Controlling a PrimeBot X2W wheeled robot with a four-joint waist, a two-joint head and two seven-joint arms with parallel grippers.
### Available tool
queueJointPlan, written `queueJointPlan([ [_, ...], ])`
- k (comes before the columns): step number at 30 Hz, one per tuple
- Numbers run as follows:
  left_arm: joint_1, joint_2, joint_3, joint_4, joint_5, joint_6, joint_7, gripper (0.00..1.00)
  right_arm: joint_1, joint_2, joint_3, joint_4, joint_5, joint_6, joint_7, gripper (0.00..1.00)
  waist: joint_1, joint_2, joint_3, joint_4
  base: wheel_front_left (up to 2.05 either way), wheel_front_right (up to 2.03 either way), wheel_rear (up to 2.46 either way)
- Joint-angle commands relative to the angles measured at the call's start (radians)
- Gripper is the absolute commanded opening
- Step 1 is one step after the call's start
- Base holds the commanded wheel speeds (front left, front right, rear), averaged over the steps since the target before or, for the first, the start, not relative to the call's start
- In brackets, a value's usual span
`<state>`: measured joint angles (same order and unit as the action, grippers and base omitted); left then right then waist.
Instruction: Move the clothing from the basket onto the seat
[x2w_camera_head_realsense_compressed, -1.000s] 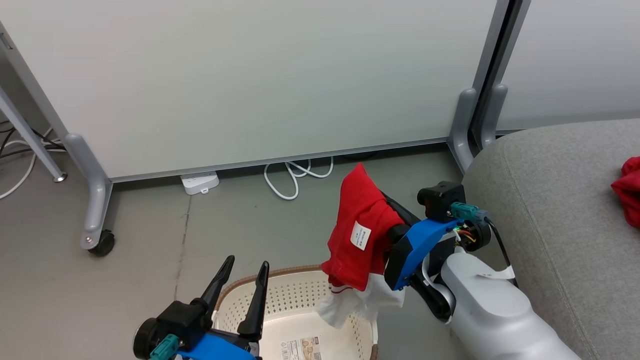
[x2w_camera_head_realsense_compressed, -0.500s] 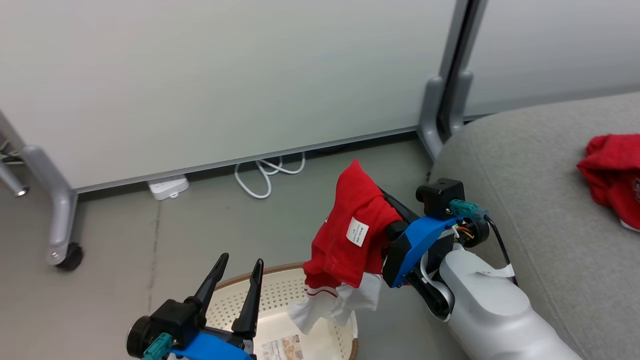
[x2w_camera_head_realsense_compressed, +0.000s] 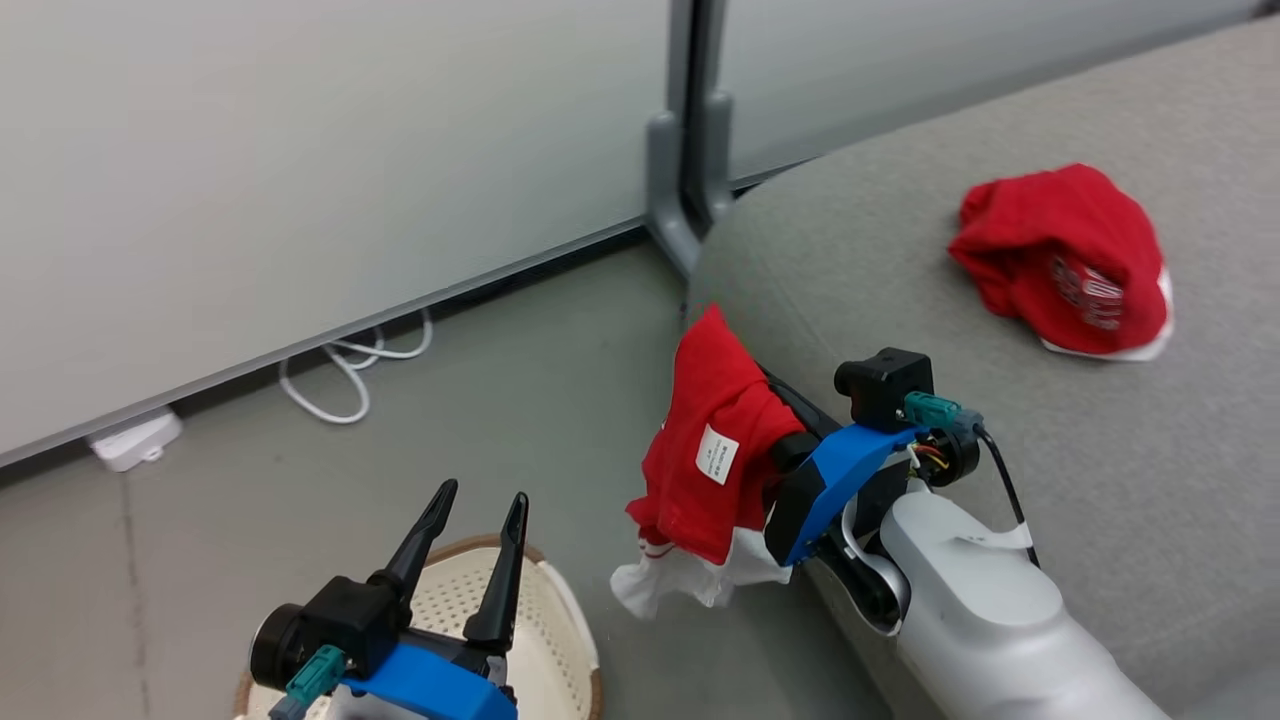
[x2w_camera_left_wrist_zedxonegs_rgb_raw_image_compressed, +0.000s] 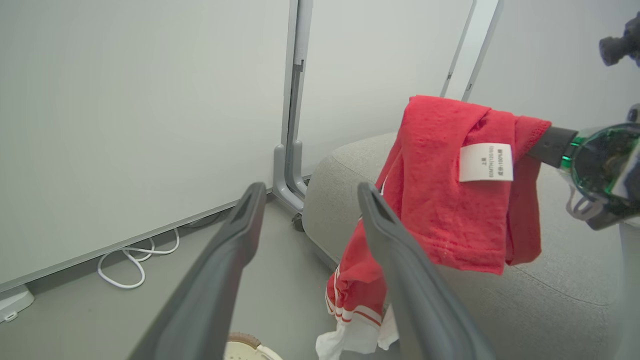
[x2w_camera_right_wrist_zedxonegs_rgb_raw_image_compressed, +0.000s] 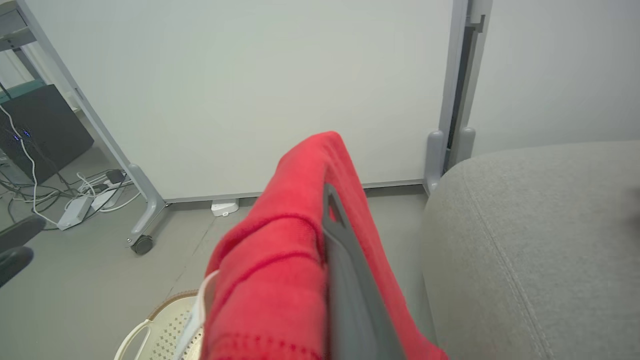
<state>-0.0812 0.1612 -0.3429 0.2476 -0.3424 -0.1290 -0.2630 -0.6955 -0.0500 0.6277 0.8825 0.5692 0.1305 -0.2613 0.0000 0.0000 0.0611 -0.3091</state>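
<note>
- At mid-frame in the head view, the right gripper (x2w_camera_head_realsense_compressed: 745, 365) has its jaws closed on a red garment (x2w_camera_head_realsense_compressed: 715, 440). The cloth drapes over them with a white label facing out and white lining hanging below.
- This garment hangs over the floor (x2w_camera_head_realsense_compressed: 300, 480), between the basket (x2w_camera_head_realsense_compressed: 555, 610) at lower left and the seat (x2w_camera_head_realsense_compressed: 860, 260) at right, just beside the seat's corner.
- At lower left, the left gripper (x2w_camera_head_realsense_compressed: 482, 495) hovers over the basket, jaws open and holding nothing.
- At upper right, a second garment (x2w_camera_head_realsense_compressed: 1060, 255) lies crumpled on the seat, well apart from both grippers.
- A white cable (x2w_camera_head_realsense_compressed: 350, 370) lies on the floor by the partition (x2w_camera_head_realsense_compressed: 300, 150).
</note>
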Motion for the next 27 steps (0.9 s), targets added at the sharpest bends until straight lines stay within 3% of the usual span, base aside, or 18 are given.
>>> queueJointPlan([
  [1,-0.012,0.006,-0.001,-0.005,0.003,-0.002,-0.003,1.00,-0.005,-0.001,-0.004,-0.006,-0.009,0.000,-0.005,0.00,0.0000,0.0000,0.019,-0.068,0.00,0.00,0.00],
  [15,-0.029,0.013,-0.005,-0.003,0.004,-0.002,-0.003,1.00,0.009,-0.001,-0.031,-0.023,-0.014,0.000,-0.005,0.00,0.0000,0.0000,0.044,-0.198,0.00,0.00,0.00],
  [27,-0.050,0.019,-0.013,0.001,0.007,-0.002,-0.003,1.00,-0.026,-0.001,-0.080,-0.007,-0.018,0.000,-0.005,0.00,0.0000,0.0000,0.065,-0.186,0.00,0.00,0.00],
])
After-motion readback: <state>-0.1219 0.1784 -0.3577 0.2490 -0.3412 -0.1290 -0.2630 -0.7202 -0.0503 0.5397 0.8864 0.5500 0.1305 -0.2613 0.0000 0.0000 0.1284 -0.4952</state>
